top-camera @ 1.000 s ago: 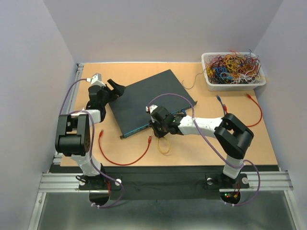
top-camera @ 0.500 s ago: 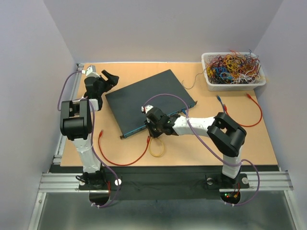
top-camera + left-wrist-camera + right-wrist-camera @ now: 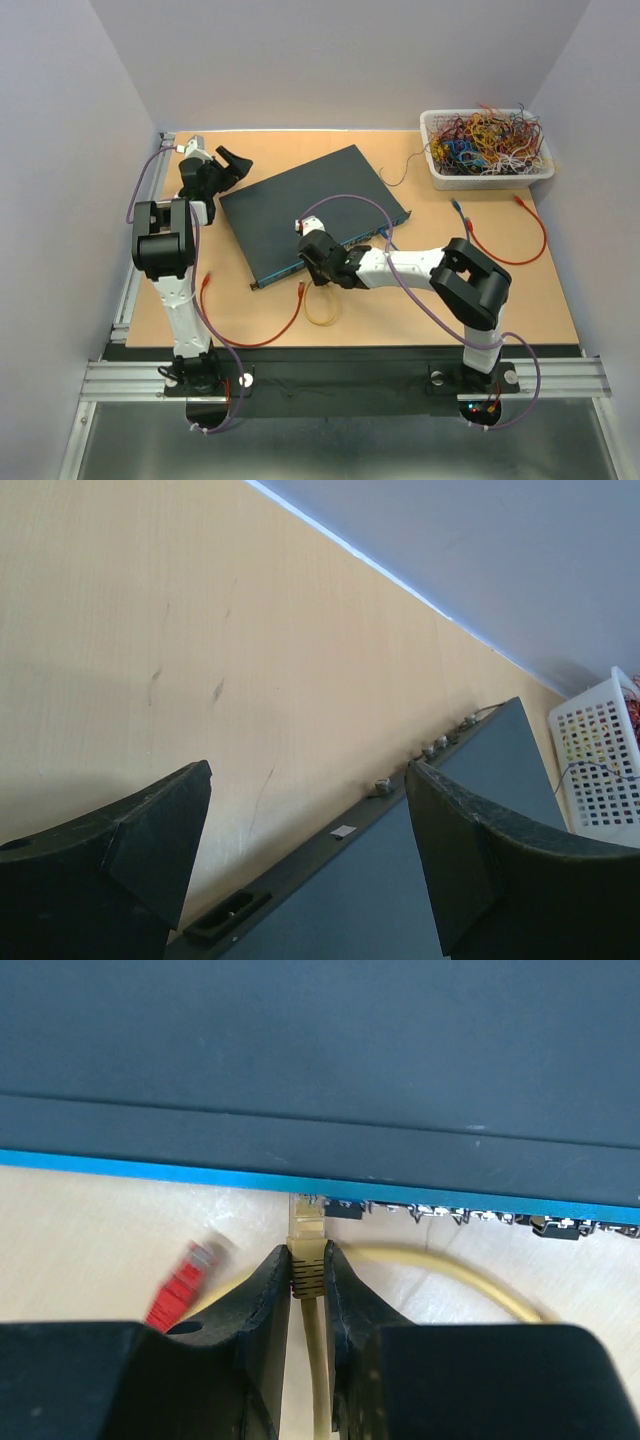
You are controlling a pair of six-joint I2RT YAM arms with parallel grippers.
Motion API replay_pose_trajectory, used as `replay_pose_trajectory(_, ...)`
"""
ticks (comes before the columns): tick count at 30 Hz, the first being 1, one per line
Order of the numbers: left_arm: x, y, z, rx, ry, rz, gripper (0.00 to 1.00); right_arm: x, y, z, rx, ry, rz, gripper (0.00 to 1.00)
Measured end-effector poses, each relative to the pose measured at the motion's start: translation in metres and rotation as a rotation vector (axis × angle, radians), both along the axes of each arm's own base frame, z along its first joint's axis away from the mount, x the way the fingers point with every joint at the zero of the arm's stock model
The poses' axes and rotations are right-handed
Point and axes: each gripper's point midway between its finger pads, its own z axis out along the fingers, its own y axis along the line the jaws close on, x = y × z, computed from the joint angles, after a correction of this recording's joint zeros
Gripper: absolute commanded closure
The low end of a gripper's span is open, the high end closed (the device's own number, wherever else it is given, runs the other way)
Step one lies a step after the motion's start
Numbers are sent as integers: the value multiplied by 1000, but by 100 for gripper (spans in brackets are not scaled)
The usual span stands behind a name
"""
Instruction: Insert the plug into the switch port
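The dark teal box (image 3: 305, 205) lies slanted mid-table. Its broad top fills the upper part of the right wrist view, with the row of switch ports (image 3: 445, 1214) under its bright blue edge. My right gripper (image 3: 308, 1260) is shut on the ribbed boot of a beige plug (image 3: 306, 1222). The plug's tip meets the box's lower edge just left of a dark socket (image 3: 345, 1208). In the overhead view that gripper (image 3: 310, 262) sits at the box's front edge, the yellow cable (image 3: 322, 312) looping in front of it. My left gripper (image 3: 240, 163) is open beside the box's far left corner, holding nothing.
A red cable (image 3: 265, 328) curves over the near left of the table, its plug (image 3: 185, 1278) beside my right fingers. A white mesh basket (image 3: 487, 150) of coloured wires stands at the far right. Another red cable (image 3: 535, 240) and a blue plug (image 3: 457, 208) lie right of the box.
My right gripper has slid left along the box's front face with the plug, dragging the yellow loop along. The left arm has pulled back toward the far left corner.
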Motion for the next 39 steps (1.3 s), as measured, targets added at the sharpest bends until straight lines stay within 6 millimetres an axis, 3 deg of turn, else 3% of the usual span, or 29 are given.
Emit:
replay_pose_trajectory(8,-6,-9,4,-63,4,-51,12,1,9,5,18,-52,-30,100)
replay_pose_trajectory(13,-11,-13,1,-85,11,-72,14,2,9,-4,0,-58,-43,100)
replay_pose_trajectory(30,-14,-19,6,-102,-8,-103,16,1,8,2,-14,-109,-97,100)
replay_pose_trajectory(32,-14,-19,6,-102,-9,-104,16,-1,-1,12,1,-130,-117,100)
replay_pose_trajectory(36,-14,-19,6,-102,-10,-107,16,-28,-36,51,92,-134,-109,99)
replay_pose_trajectory(38,-14,-19,6,-102,-11,-107,16,-47,-49,86,186,-130,-68,99)
replay_pose_trajectory(39,-14,-20,6,-102,-11,-108,16,-58,-52,117,269,-137,-34,100)
